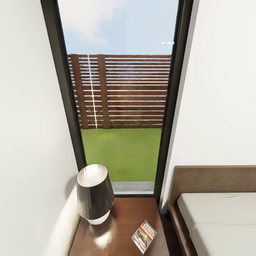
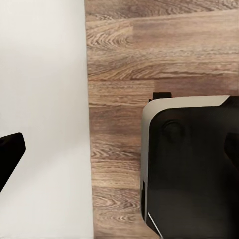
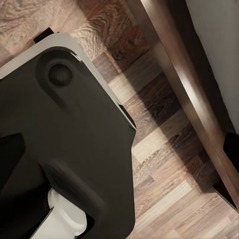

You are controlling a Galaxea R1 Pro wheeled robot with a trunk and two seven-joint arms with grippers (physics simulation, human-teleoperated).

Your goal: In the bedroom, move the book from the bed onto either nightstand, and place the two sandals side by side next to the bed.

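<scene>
Already the small dark paperback book with its orange band (image 1: 144,236) lies flat on the glossy dark-brown wooden nightstand (image 1: 121,217), toward the corner nearest the bed, with the dark tapered lamp shade on its white base (image 1: 94,193) standing well apart from it on the same top. So the book half of the job looks finished, and the blue sandals come next, I judge.

Both arms hang low beside the robot's black base (image 2: 191,167), their wrist cameras looking down at the wood-plank floor (image 2: 119,64). I cannot tell whether either gripper is released or clenched; only dark finger edges show at the margins of the wrist views.

To do the next step well, I would back the base straight away from the nightstand before turning, so nothing brushes the lamp or nudges the book off its corner.

Room is tight. On the left arm's side a white wall (image 2: 45,119) runs close along the base. On the right arm's side the dark brown wooden bed frame (image 3: 184,79) lies just across a narrow strip of floor, the pale-grey mattress (image 1: 217,220) above it. Ahead, a tall dark-framed window (image 1: 121,106) closes the corner.
</scene>
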